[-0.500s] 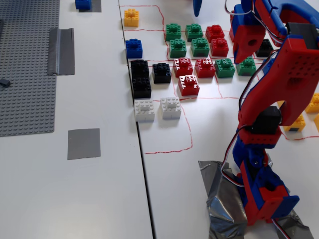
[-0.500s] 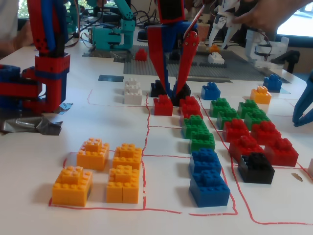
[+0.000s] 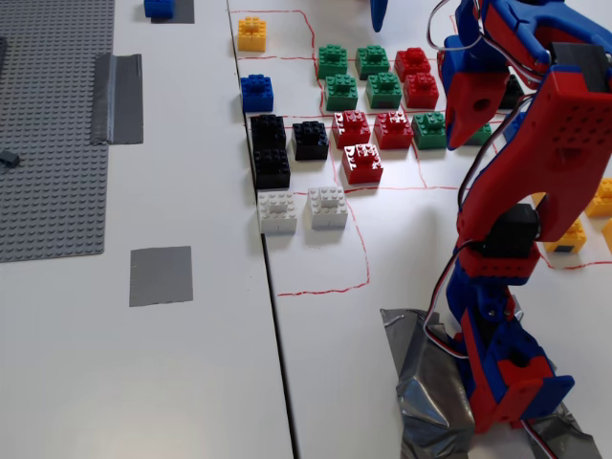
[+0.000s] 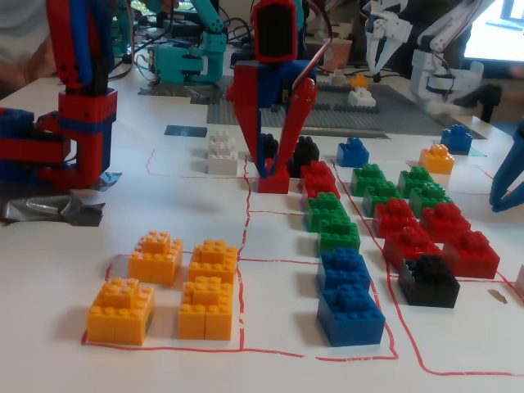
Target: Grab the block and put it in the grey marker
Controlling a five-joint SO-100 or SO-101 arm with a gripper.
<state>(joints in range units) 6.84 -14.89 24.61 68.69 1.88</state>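
Two alike white blocks point(image 3: 277, 212) point(image 3: 328, 207) sit side by side on the table below the black bricks; they also show in the other fixed view point(image 4: 221, 152). The grey marker point(image 3: 161, 275) is a flat square patch to their left, bare; it shows far back in the other fixed view point(image 4: 185, 131). My red gripper point(image 4: 273, 166) hangs pointing down above the red and green bricks, well to the right of the white blocks in a fixed view point(image 3: 462, 142). Its jaws form a narrow V, slightly apart, holding nothing.
A large grey studded baseplate point(image 3: 48, 124) and a wrinkled tape strip point(image 3: 118, 98) lie at the far left. Black point(image 3: 271, 148), red point(image 3: 361, 163), green point(image 3: 341, 92), blue point(image 3: 256, 93) and orange point(image 4: 164, 286) bricks crowd the red-lined squares. Crumpled tape point(image 3: 421, 382) surrounds the arm's base.
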